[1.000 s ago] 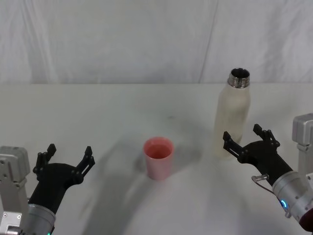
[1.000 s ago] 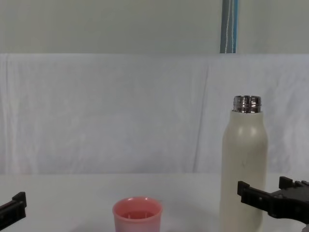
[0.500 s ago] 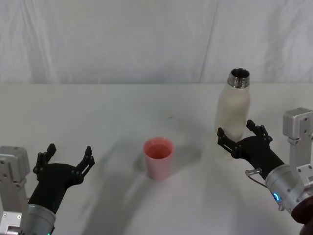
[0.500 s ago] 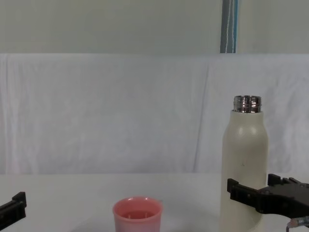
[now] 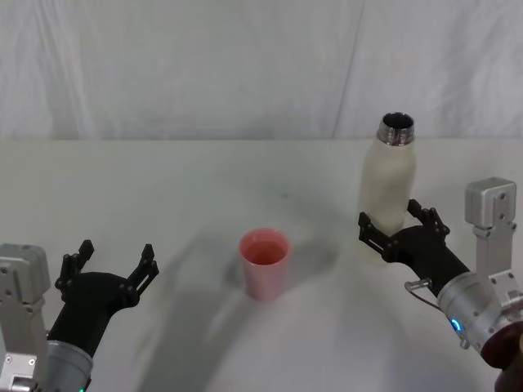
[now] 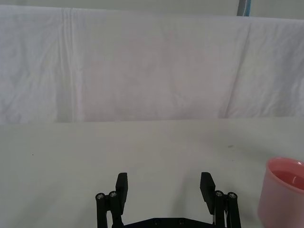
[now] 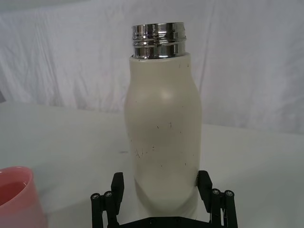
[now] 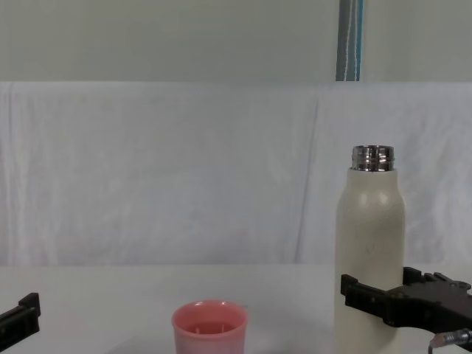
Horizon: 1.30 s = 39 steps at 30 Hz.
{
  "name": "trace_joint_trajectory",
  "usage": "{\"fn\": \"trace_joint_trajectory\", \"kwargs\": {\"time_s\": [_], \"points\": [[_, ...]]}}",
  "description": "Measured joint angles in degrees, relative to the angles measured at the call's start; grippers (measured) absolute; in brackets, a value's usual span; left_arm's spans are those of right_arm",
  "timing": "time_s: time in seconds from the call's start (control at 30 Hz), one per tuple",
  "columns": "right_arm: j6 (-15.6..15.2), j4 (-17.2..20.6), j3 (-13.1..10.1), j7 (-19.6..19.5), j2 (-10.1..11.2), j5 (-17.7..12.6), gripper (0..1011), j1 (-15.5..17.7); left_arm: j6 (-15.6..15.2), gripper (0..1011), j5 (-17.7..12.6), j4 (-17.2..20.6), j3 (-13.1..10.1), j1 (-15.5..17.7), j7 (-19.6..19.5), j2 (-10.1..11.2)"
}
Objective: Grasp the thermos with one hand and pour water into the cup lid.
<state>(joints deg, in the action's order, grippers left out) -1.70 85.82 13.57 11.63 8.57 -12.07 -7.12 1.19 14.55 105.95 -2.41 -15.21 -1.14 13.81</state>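
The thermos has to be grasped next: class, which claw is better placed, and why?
Right. The right claw is open with fingers either side of the thermos; the left claw sits open far across the table, beyond the cup lid.

Tall cream-white steel-necked thermos [image 5: 387, 189] upright on white table [image 5: 163, 188], right of small pink cup lid [image 5: 264, 263], well apart.

Upright thermos [image 8: 370, 243] between spread right tool [image 8: 377, 304] fingers; cup lid [image 8: 209, 327] leftward

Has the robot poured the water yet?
Not yet. The right end effector has its open fingers around the lower part of the upright, uncapped thermos. Gripping, lifting and pouring into the cup lid are left. The left end effector waits open near the table's front.
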Motion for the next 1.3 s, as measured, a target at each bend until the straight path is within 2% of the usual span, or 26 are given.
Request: {"fn": "trace_joint_trajectory", "kwargs": {"time_s": [1.3], "points": [[1.29,-5.37,0.06,0.01,-1.46,0.24,1000,-3.46,0.0,1001,0.0,0.0,0.0,0.0,0.0,0.0]]}}
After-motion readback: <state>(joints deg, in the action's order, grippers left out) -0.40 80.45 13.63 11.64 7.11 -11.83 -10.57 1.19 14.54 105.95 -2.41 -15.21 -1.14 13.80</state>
